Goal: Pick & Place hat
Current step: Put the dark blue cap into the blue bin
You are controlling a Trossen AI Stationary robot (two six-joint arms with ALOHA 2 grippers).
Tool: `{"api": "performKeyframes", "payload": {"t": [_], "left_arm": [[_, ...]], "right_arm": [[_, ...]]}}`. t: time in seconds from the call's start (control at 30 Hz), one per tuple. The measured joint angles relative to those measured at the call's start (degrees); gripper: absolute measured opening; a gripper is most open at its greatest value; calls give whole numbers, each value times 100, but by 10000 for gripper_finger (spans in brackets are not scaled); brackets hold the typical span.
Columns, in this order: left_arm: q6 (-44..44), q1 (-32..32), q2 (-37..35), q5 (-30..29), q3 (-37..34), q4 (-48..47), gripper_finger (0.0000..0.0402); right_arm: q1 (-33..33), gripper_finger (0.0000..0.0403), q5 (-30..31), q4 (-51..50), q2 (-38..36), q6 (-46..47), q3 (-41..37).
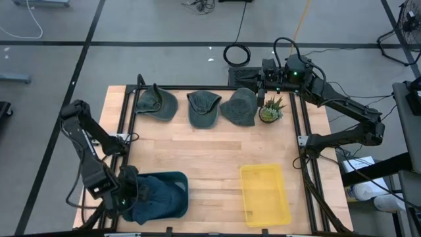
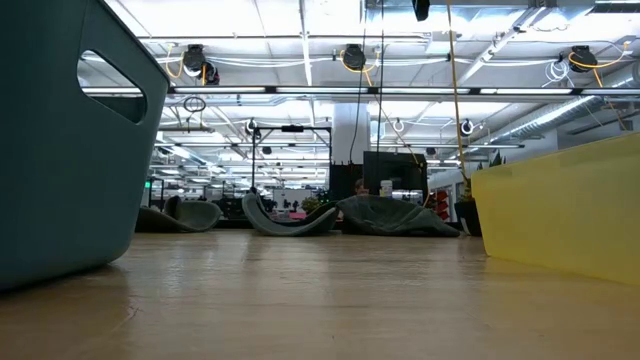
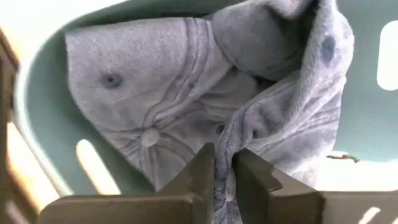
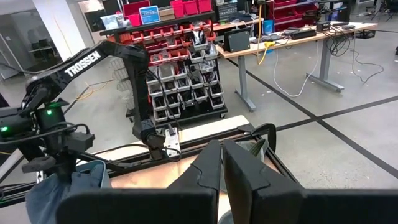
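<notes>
Wooden tabletop (image 1: 210, 158) seen from the high view, bounded by a dark frame on its edges. Three grey-green caps lie in a row along the far edge: one at far left (image 1: 156, 103), one in the middle (image 1: 203, 108), one to the right (image 1: 239, 107), with a small potted plant (image 1: 270, 110) just beside that last cap. Near edge: a teal bin (image 1: 172, 195) at the left corner and a yellow tray (image 1: 264, 194) toward the right, well apart, with bare wood between them and across the table's middle. Left gripper (image 1: 129, 195) sits over the teal bin with a blue-grey hat (image 1: 152, 191) bunched under it. Right gripper (image 1: 260, 84) waits at the far edge, near the plant.

Low view: teal bin wall (image 2: 60, 140) close on one side, yellow tray wall (image 2: 565, 205) on the other, open wood running back to the three caps (image 2: 290, 217).

Left wrist view: the fingers (image 3: 202, 171) stand nearly together, pinching a fold of the blue-grey hat (image 3: 161, 93), which lies crumpled inside the teal bin (image 3: 37, 118), against its wall.

Right wrist view: the right arm's fingers (image 4: 208, 165) rest closed against each other with nothing between them. Across the table the left arm (image 4: 106, 56) reaches down over the hat (image 4: 68, 186).
</notes>
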Motion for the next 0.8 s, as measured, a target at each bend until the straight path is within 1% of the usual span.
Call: {"api": "performKeyframes", "payload": {"t": [0.17, 0.37, 0.6, 0.8], "left_arm": [[189, -45, -260, -232, 0, -2, 63], [198, -49, -385, -326, 0, -130, 99], [508, -49, -386, -451, 0, -134, 171], [307, -49, -506, -368, 0, -110, 235]], "right_arm": [[0, 6, -5, 0, 0, 0, 0], [0, 6, -5, 0, 0, 1, 0], [0, 6, -4, 0, 0, 1, 0], [0, 6, -4, 1, 0, 2, 0]]}}
